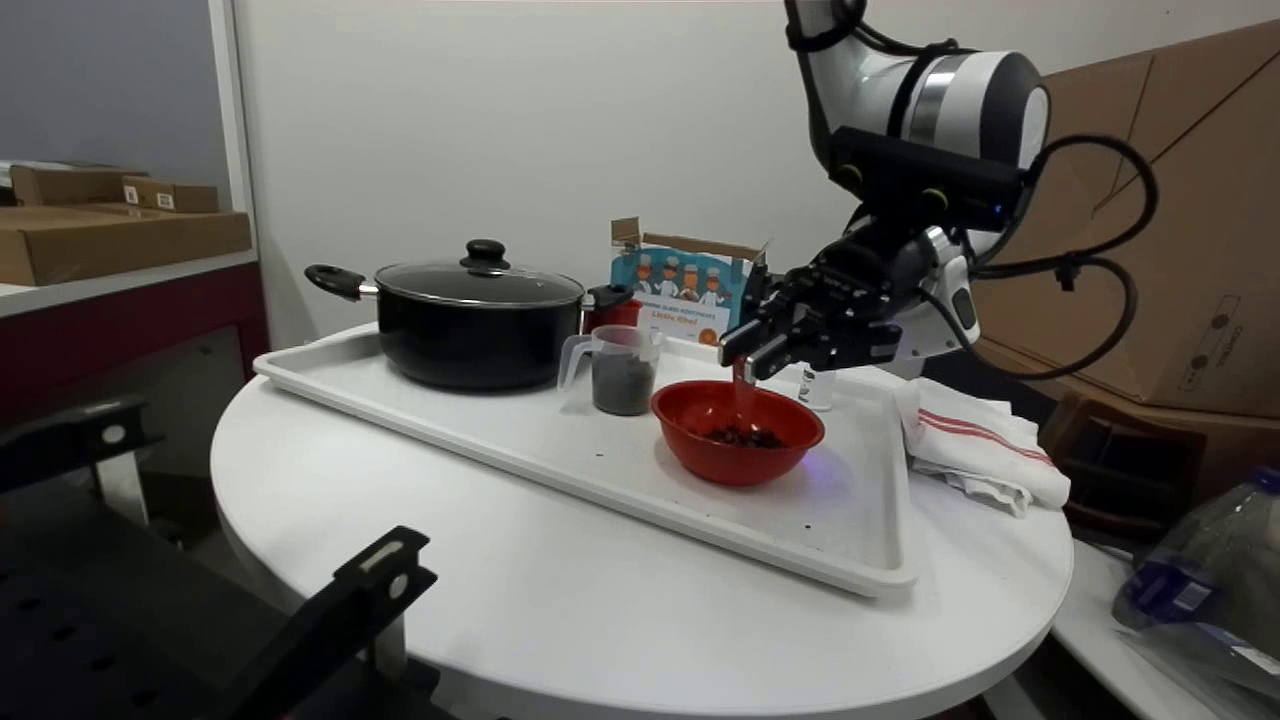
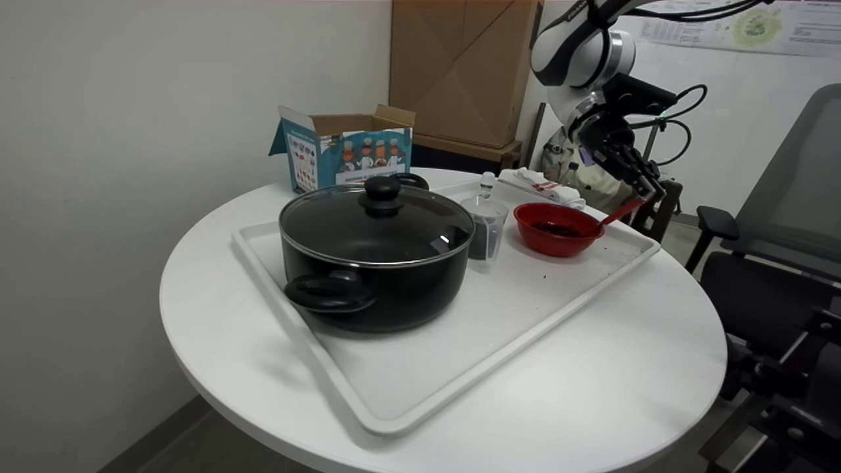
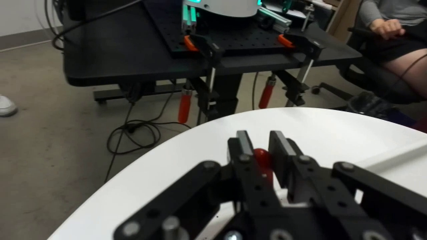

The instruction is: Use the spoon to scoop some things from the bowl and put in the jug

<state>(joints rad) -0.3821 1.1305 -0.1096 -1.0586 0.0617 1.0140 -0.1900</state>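
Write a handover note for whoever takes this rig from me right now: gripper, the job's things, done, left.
Gripper: shut on the slim red spoon.
Spoon: slanted, lower end inside the shallow round glossy red bowl, which holds dark bits.
Jug: the clear plastic jug with a handle stands upright on the white rectangular tray, between the bowl and the large black lidded pot. Its lower part looks dark grey; I can't tell if that came from the bowl.
Done: spoon gripped, its end in the bowl.
Left: likely lift a scoop, carry it to the jug and tip it in.
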